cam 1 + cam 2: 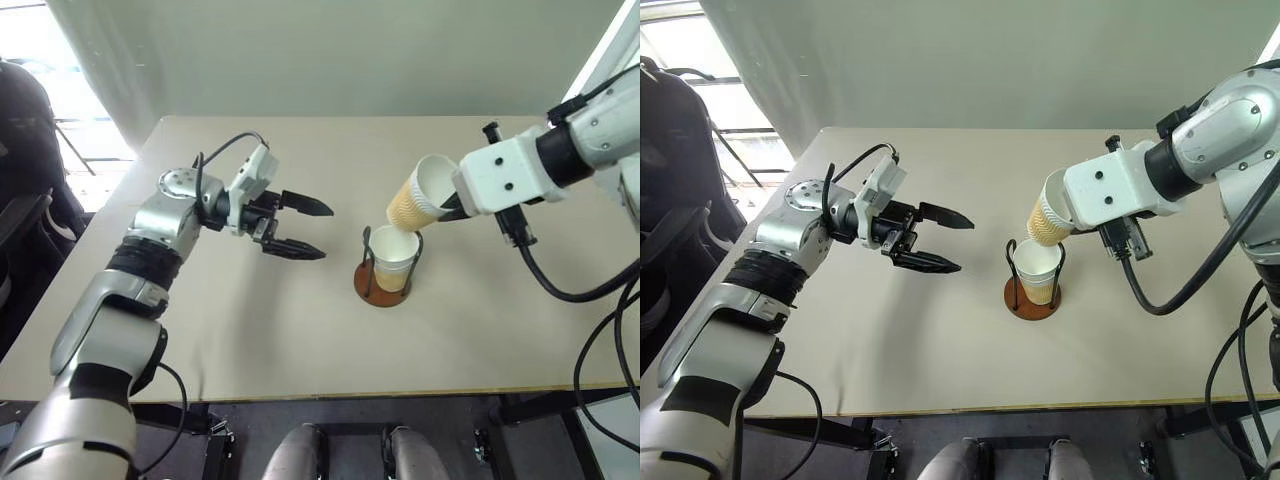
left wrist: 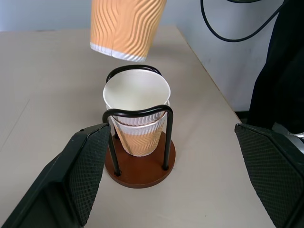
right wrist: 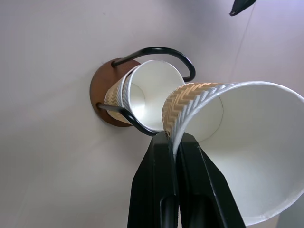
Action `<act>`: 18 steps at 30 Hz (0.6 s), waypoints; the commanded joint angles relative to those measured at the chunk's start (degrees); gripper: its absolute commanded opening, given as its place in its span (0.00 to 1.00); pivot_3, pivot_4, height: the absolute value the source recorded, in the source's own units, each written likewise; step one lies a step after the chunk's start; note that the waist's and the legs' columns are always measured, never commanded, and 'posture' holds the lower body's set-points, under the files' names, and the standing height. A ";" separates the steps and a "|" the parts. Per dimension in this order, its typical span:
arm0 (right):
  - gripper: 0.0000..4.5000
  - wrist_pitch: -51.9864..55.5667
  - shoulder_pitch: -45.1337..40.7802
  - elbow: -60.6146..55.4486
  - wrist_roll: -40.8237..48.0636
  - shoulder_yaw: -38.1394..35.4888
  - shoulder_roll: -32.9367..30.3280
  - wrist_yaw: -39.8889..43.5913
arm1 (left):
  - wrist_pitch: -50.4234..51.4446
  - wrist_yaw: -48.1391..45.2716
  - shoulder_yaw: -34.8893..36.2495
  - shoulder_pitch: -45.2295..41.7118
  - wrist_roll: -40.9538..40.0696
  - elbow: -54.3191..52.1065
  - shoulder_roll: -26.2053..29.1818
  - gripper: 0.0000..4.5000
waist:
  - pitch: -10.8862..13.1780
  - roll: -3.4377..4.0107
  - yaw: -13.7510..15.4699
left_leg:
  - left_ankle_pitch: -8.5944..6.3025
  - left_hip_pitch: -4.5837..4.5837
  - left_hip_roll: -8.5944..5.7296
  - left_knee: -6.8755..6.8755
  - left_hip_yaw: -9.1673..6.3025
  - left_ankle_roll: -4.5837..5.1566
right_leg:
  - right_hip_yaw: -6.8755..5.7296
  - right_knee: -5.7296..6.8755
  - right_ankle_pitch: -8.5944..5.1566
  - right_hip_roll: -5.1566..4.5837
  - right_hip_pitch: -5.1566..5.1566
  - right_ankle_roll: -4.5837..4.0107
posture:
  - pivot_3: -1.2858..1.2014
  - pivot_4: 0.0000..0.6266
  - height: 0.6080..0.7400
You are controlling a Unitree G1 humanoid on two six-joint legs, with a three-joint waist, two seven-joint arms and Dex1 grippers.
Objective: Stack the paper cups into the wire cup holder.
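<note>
Bright daylight from the window (image 1: 25, 45) at left; soft shadows, sharp focus.

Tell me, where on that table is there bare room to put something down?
Plenty: the table is bare along its near edge, its far edge, and under the open left hand. It is crowded only around the wire cup holder with its stacked cups, where the right hand holds a paper cup above.

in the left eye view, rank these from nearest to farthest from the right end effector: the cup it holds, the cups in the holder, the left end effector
1. The held paper cup, pinched by its rim in the right end effector, tilted above the holder.
2. The nested cups in the wire cup holder, just below the held cup.
3. The left end effector, open, across the table on the holder's other side.
</note>
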 commanded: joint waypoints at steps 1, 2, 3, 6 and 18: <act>0.00 0.56 -0.20 -1.61 0.31 -0.62 0.47 0.22 | -0.90 -1.84 0.53 -1.43 -0.37 -0.69 0.72 1.00 | 0.00 0.00 0.00 | 0.00 0.00 0.00 0.00 0.00 0.00 | 0.00 0.01 0.00 0.00 -0.01 0.00 | 0.52 0.24 1.00; 0.00 0.67 0.05 -1.76 0.27 -0.65 0.70 0.22 | -0.85 -1.84 0.57 -1.36 -0.38 -0.82 0.81 1.00 | 0.00 0.00 -0.01 | 0.00 0.00 0.00 0.00 0.00 0.00 | 0.00 0.02 0.00 0.00 -0.01 0.00 | 0.52 0.24 1.00; 0.00 0.77 0.37 -1.91 0.15 -0.73 1.04 0.21 | -0.78 -1.84 0.63 -1.25 -0.39 -1.01 0.93 1.00 | 0.00 0.00 -0.01 | 0.00 0.00 0.00 0.00 0.00 0.00 | 0.00 0.03 0.00 0.00 -0.01 0.00 | 0.52 0.24 1.00; 0.00 0.86 1.17 -2.15 -0.20 -0.72 1.94 0.11 | -0.66 -1.84 0.72 -1.18 -0.38 -1.17 1.10 1.00 | 0.00 0.00 0.00 | 0.00 0.00 0.00 0.00 0.00 0.00 | 0.00 0.03 0.00 0.00 -0.02 0.00 | 0.52 0.24 1.00; 0.00 0.31 2.63 -2.40 -1.05 -0.38 3.52 0.14 | -0.35 -1.84 0.84 -1.02 -0.38 -1.57 1.48 1.00 | 0.00 0.00 0.00 | 0.01 0.01 0.00 0.01 0.00 0.01 | 0.00 0.10 0.00 0.00 -0.03 -0.01 | 0.52 0.24 1.00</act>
